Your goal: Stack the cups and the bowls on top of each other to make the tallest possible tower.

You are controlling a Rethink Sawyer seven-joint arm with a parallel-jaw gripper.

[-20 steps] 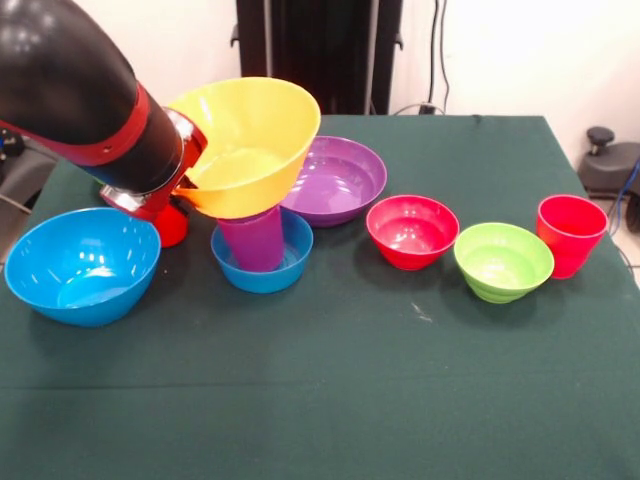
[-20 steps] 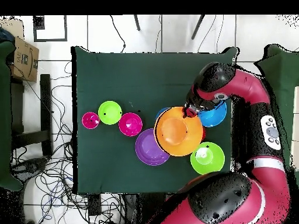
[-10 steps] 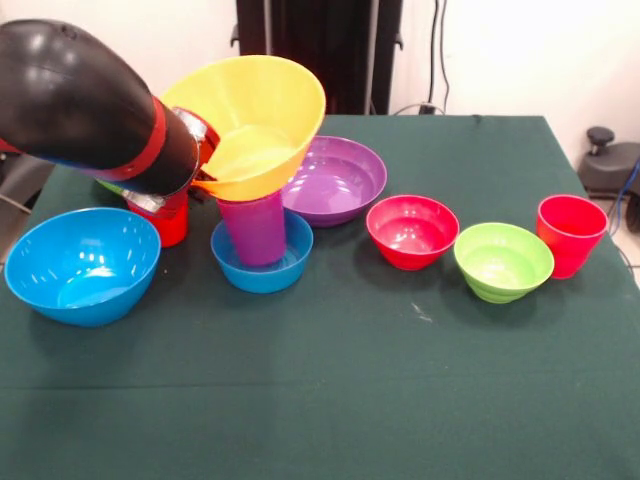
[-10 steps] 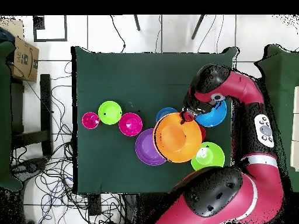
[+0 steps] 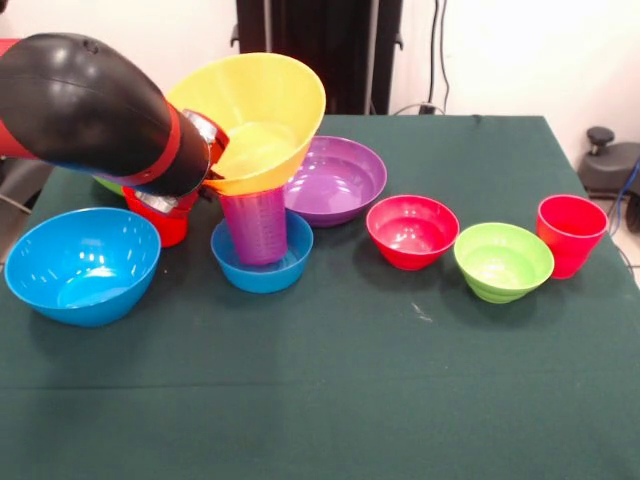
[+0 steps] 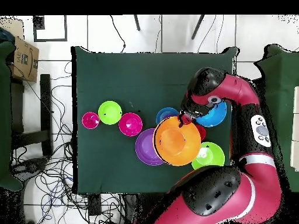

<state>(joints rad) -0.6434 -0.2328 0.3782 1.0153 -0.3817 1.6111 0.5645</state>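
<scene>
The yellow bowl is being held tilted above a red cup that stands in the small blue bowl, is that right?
Not quite: the cup under the yellow bowl is purple, not red. The front view shows it standing in the small blue bowl, with the yellow bowl tilted above it.

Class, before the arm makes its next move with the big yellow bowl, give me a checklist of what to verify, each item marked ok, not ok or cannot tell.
1. Purple cup stands upright in small blue bowl: ok.
2. Yellow bowl level on the cup: not ok, tilted.
3. Gripper holds the yellow bowl's rim: cannot tell.
4. Purple bowl clear of the stack: cannot tell, it overlaps.
5. Table in front free: ok.
</scene>
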